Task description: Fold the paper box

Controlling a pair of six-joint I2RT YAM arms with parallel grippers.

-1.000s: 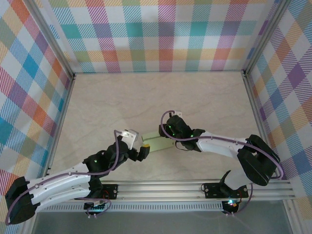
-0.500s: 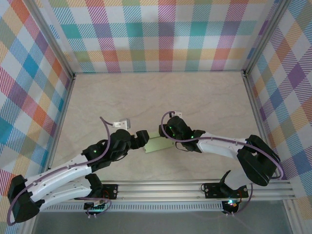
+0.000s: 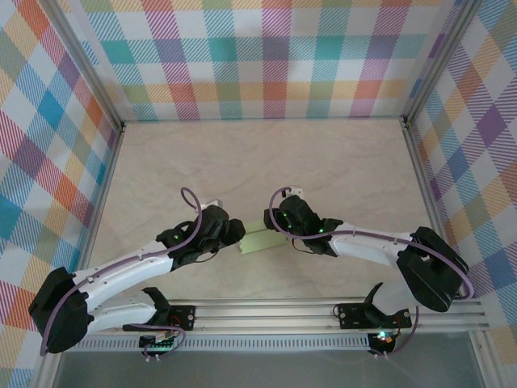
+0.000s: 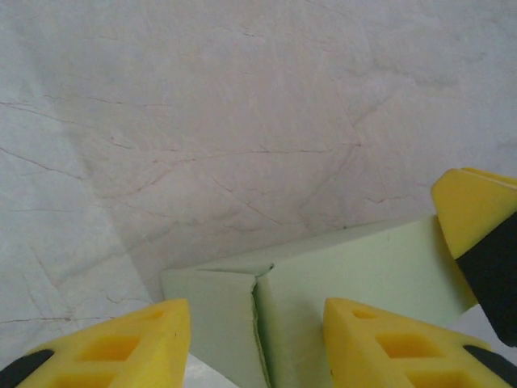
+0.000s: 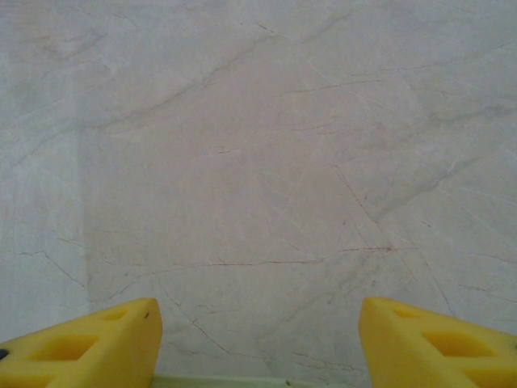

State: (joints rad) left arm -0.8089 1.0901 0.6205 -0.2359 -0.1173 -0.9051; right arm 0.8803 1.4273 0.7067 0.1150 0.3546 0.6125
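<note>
The paper box (image 3: 260, 240) is a small pale-green box lying on the table between my two grippers. My left gripper (image 3: 237, 237) is at its left end. In the left wrist view the box (image 4: 355, 271) shows a folded end flap just beyond the gripper (image 4: 257, 323), whose yellow fingers (image 4: 113, 347) stand apart, partly narrowed. My right gripper (image 3: 275, 230) sits over the box's right end. Its yellow fingertips (image 4: 472, 218) are held above the box. Between the right gripper's (image 5: 258, 343) wide-set fingers, a green strip of the box (image 5: 242, 381) spans the bottom edge.
The pale marbled table (image 3: 266, 162) is fenced by checked walls (image 3: 266, 56) at the back and both sides. A metal rail (image 3: 323, 311) with the arm bases runs along the near edge. Purple cables loop over both wrists.
My left gripper has turned at the box's left end, and its jaws have narrowed from wide open. The right arm and the box have hardly moved.
</note>
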